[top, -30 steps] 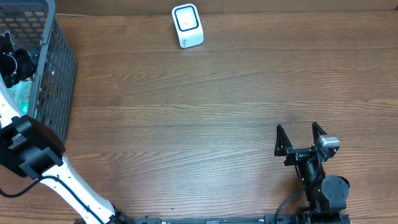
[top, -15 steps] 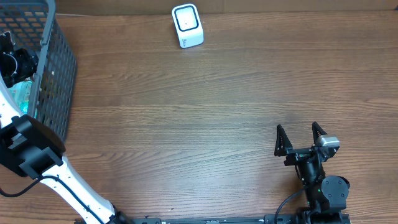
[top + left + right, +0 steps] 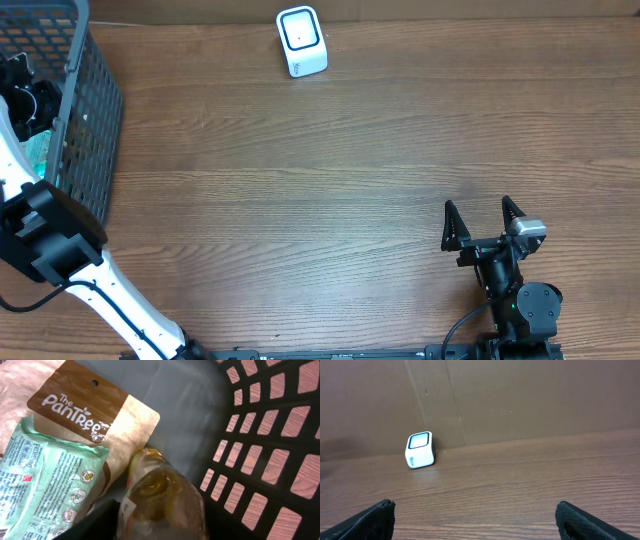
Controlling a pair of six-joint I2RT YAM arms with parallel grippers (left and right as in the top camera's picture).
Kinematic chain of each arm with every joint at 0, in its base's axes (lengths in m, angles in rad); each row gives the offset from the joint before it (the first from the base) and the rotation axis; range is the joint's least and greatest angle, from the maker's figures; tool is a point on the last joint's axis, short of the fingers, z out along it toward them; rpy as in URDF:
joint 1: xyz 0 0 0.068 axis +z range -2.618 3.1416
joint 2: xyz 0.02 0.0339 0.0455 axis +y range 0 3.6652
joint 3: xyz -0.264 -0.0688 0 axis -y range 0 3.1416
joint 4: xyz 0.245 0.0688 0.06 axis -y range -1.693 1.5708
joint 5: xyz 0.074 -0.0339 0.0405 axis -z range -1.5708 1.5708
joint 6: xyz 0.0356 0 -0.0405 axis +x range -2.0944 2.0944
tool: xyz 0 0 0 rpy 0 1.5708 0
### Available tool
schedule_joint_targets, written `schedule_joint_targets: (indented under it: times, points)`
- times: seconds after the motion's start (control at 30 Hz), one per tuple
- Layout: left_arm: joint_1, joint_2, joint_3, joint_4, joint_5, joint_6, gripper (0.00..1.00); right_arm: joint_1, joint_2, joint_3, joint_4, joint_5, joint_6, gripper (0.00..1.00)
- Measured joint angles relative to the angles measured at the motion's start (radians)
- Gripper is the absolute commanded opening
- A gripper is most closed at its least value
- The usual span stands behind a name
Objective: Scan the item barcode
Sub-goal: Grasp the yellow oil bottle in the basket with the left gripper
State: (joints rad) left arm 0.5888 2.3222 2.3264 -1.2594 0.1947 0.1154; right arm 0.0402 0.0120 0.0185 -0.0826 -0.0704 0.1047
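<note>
The item, a clear packet with yellow contents and a small white label (image 3: 162, 495), lies in the dark mesh basket (image 3: 95, 110) at the table's far left. My left gripper (image 3: 160, 527) reaches down into that basket (image 3: 260, 450) and its dark fingers (image 3: 97, 522) press against both sides of the packet. From overhead the left gripper (image 3: 25, 95) shows just inside the basket rim. The white barcode scanner (image 3: 301, 41) stands at the back of the table, also seen ahead in the right wrist view as the scanner (image 3: 420, 450). My right gripper (image 3: 483, 222) rests open near the front right, with nothing in it.
Beside the packet in the basket lie a brown and tan "The Pantree" pouch (image 3: 85, 405) and a pale green wrapped pack (image 3: 45, 485). A brown cardboard wall (image 3: 520, 400) backs the wooden table (image 3: 330, 190) behind the scanner.
My left gripper's jaws have closed in on the clear packet, and the wrist has shifted slightly to the right. The right arm has not moved.
</note>
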Motion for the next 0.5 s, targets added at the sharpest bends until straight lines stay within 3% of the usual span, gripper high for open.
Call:
schedule_joint_targets:
  times: [0.13,0.27,0.5]
  points:
    - [0.000,0.000,0.000,0.002,0.000,0.000,0.50,0.000,0.000,0.000,0.000,0.000,0.000,1.00]
    - [0.000,0.000,0.000,0.013,-0.015,-0.001,0.38,0.000,0.000,0.000,0.000,0.000,0.000,1.00]
    - [0.000,-0.042,0.000,0.045,-0.041,-0.027,0.38,0.000,0.000,0.000,0.000,0.000,0.000,1.00]
